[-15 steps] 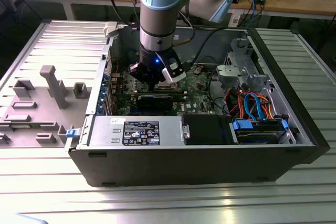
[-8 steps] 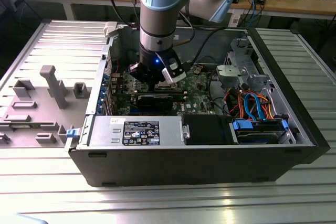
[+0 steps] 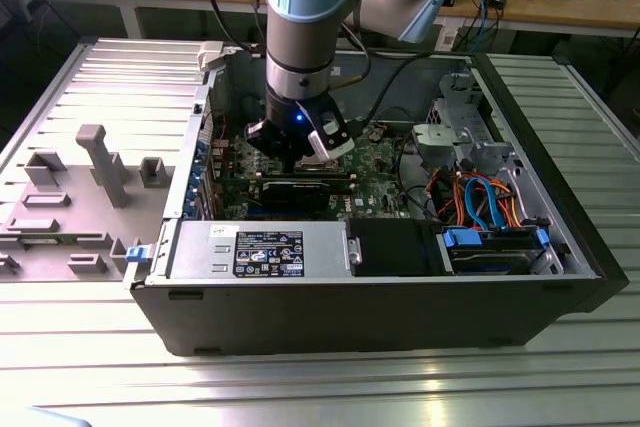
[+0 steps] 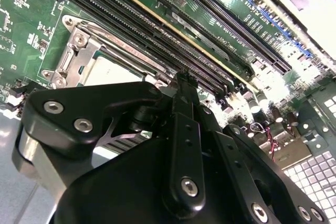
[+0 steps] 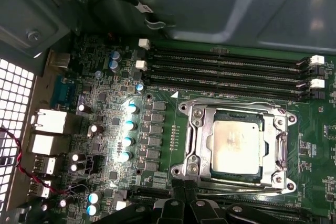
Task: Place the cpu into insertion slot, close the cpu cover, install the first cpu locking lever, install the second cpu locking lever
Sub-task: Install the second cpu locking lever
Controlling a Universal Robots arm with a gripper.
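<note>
The cpu sits flat in the insertion slot on the green motherboard, and the gripper hangs just beside the slot's edge, not touching the chip. In the first wrist view the fingertips stand right next to the silvery rim of the socket, with the chip clear of them. The jaws look pressed together with nothing between them, though the black linkage hides much of the tips, so this is a fair reading rather than a sure one.

The cpu is a small square with a dull silvery-grey metal top, level in its seat. The cpu cover, a thin silvery frame with a large square window, lies down around the chip, so the metal top shows through the window. Thin wire levers run along the sides of the frame.

In the second wrist view the same chip shows just beyond the black gripper, framed by the cover. Beside the socket run long black memory slots, and on its other side stand a row of small capacitors.

In the exterior view the arm reaches down into the open computer case, with the gripper low over the motherboard in the far middle of the case.
</note>
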